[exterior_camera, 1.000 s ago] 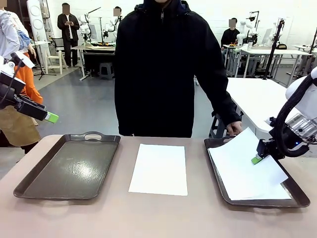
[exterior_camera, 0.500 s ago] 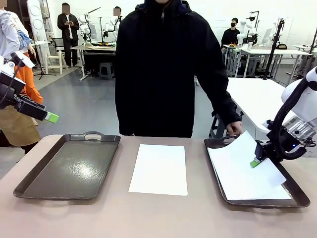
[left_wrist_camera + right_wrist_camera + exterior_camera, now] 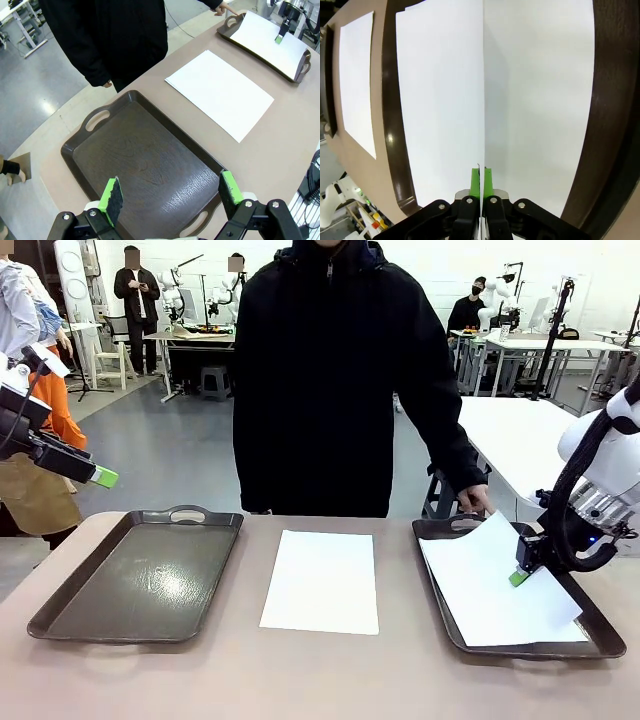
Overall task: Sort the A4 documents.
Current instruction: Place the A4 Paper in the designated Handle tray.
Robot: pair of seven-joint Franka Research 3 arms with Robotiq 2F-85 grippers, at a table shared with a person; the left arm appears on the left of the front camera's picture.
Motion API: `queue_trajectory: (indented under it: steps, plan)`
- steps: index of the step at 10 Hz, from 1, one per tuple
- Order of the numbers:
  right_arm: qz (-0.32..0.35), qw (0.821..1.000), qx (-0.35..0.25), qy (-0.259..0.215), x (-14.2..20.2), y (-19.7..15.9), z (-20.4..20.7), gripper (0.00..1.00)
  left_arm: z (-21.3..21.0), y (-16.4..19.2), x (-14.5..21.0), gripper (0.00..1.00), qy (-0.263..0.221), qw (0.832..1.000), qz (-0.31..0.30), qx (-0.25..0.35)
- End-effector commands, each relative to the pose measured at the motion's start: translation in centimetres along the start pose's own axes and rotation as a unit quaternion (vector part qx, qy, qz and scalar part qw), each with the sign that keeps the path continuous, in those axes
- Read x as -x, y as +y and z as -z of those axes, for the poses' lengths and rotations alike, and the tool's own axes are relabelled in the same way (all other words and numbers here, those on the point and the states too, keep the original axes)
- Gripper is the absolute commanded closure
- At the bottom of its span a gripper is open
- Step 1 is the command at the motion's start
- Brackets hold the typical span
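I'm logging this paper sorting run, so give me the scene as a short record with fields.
left gripper: open, raised above the left tray
right gripper: shut on the held sheet at its edge, over the right tray
held sheet: tilted up above the tray paper
middle sheet: flat on the table between the trays
left tray: no paper in it
person's hand: at the right tray's far handle
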State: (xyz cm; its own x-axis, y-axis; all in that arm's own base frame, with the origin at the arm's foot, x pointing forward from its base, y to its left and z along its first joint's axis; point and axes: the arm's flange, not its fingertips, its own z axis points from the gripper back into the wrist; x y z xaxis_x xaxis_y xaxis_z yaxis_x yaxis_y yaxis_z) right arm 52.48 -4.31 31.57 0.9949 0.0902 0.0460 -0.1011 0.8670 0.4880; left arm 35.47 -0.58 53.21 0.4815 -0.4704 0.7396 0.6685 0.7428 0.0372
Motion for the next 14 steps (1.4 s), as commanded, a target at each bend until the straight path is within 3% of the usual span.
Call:
queue_trajectory:
  steps: [1,2,3,4,5,6,7,8,9,10,12,14]
  plan:
    - [0.013,1.000,0.019,-0.001,-0.1,0.3,0.6,0.99,0.1,0.1,0.1,0.00,-0.002,1.000,-0.001,0.002]
    - [0.012,1.000,0.021,-0.003,-0.1,0.4,0.5,0.84,0.1,0.1,0.1,0.00,-0.002,1.000,-0.001,0.002]
    - [0.012,1.000,0.025,-0.004,0.1,0.5,0.3,0.82,0.1,0.1,0.1,0.00,-0.002,1.000,-0.001,0.002]
    - [0.013,0.999,0.033,-0.009,0.3,0.6,0.0,0.67,0.1,0.1,0.1,0.00,-0.002,1.000,-0.001,0.002]
    - [0.020,0.998,0.050,-0.017,0.5,0.6,-0.3,0.64,0.1,0.1,0.1,0.00,-0.002,1.000,-0.001,0.002]
    - [0.023,0.997,0.065,-0.023,0.7,0.8,-0.6,0.49,0.1,0.1,0.1,0.00,-0.002,1.000,-0.001,0.002]
    - [0.026,0.995,0.090,-0.026,1.0,0.8,-1.0,0.46,0.1,0.1,0.1,0.00,-0.002,1.000,-0.001,0.002]
    - [0.031,0.994,0.099,-0.026,1.2,0.8,-1.4,0.30,0.1,0.1,0.1,0.00,-0.002,1.000,-0.001,0.002]
    - [0.041,0.993,0.108,-0.028,1.3,0.5,-1.7,0.27,0.1,0.1,0.1,0.00,-0.002,1.000,-0.001,0.002]
    - [0.046,0.992,0.111,-0.032,1.5,0.4,-2.0,0.12,0.1,0.1,0.1,0.00,-0.002,1.000,-0.001,0.002]
    - [0.051,0.992,0.110,-0.039,1.7,0.1,-2.4,0.00,0.1,0.1,0.1,0.00,-0.002,1.000,-0.001,0.002]
    - [0.053,0.992,0.107,-0.047,1.6,0.4,-2.7,0.00,0.1,0.1,0.1,0.00,-0.002,1.000,-0.001,0.002]
